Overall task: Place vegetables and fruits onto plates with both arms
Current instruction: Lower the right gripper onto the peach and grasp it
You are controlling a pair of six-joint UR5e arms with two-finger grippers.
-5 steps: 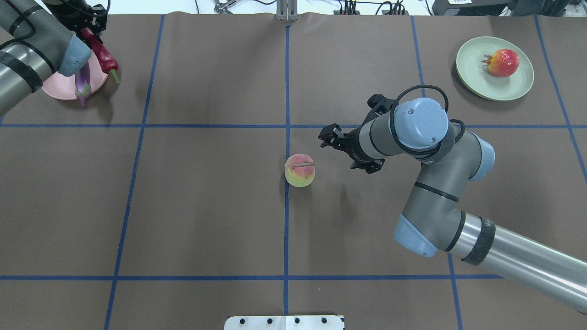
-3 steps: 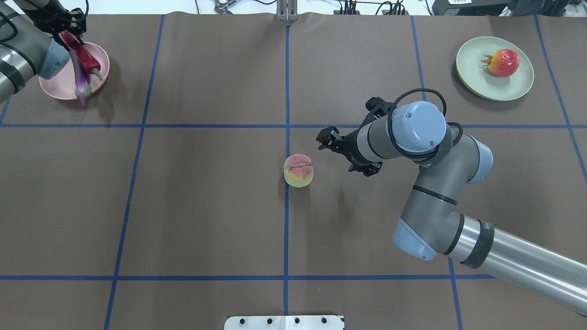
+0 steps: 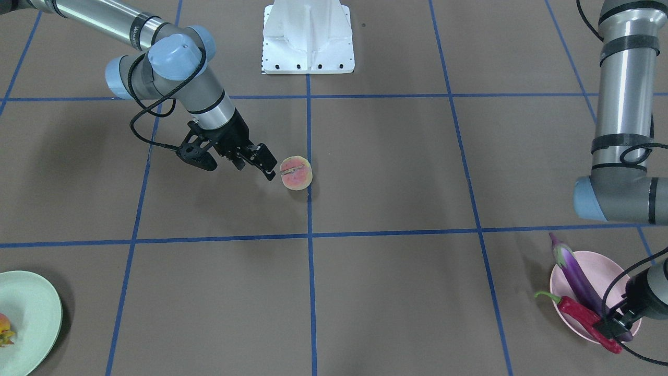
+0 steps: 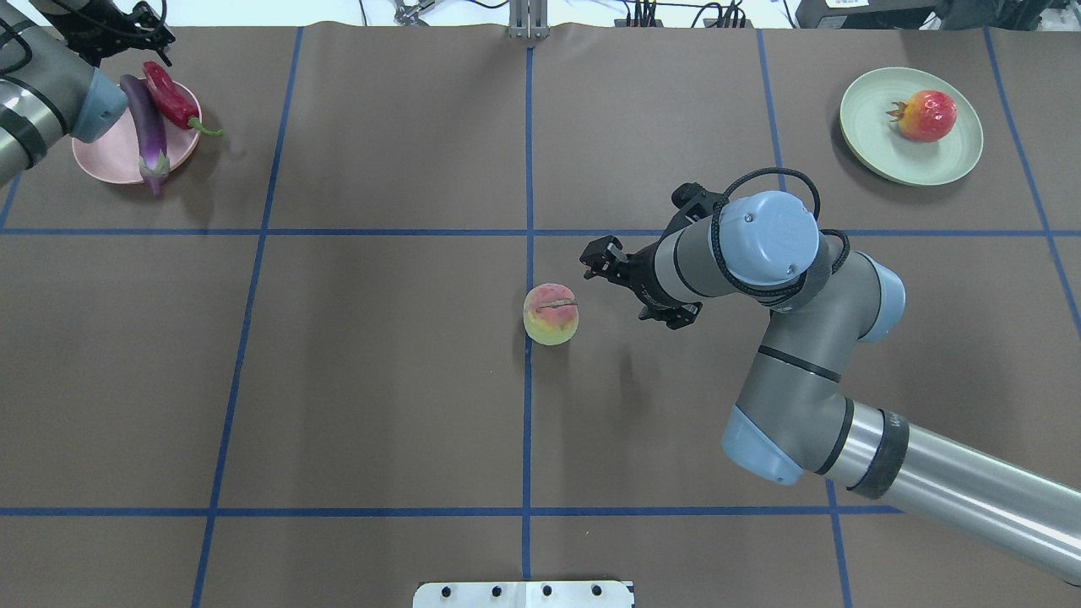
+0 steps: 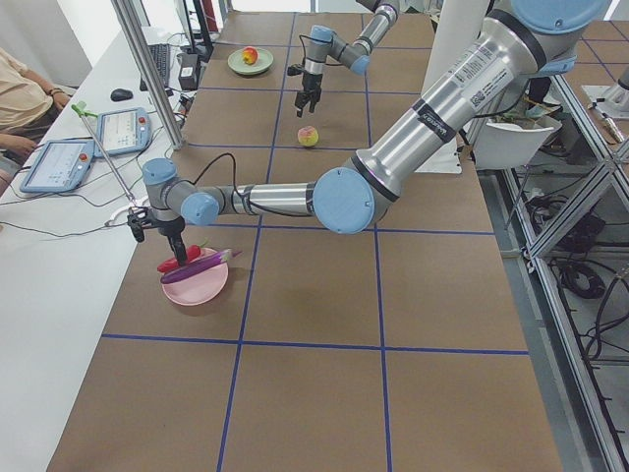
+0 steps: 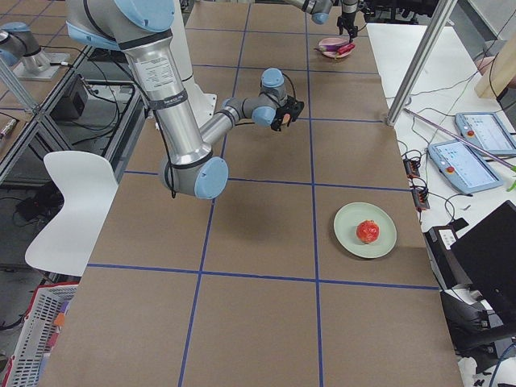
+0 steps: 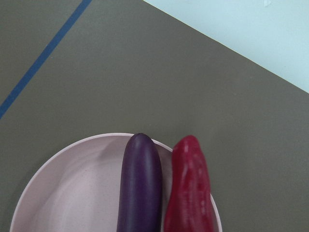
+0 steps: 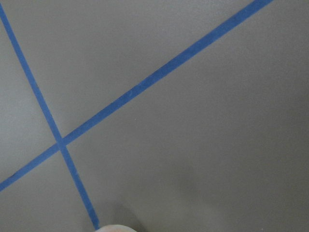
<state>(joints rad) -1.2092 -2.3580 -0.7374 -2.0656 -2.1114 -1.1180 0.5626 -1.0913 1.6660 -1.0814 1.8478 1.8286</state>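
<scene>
The purple eggplant [image 4: 145, 122] lies on the pink plate and the red chili pepper [image 4: 173, 101] is dropping toward it. The chili's stem sticks out over the rim. My left gripper [image 4: 156, 46] is open just above the chili's tip. The left wrist view shows the eggplant [image 7: 140, 188] lying flat and the chili still falling. The peach [image 4: 551, 314] sits on the mat at the table's centre. My right gripper [image 4: 595, 262] is open and empty, a short way from the peach [image 3: 296, 173]. The pomegranate-like fruit [image 4: 926, 116] rests on the mint plate [image 4: 870, 143].
Blue tape lines divide the brown mat into squares. The white robot base [image 3: 308, 42] stands at the near middle edge. A side bench with tablets [image 5: 59, 162] and a metal post [image 5: 147, 69] runs along the far edge behind the plates.
The left arm carried the hanging chili from the plate's right rim over the plate. The chili now falls beside the eggplant, let go. The right gripper edged slightly toward the peach.
</scene>
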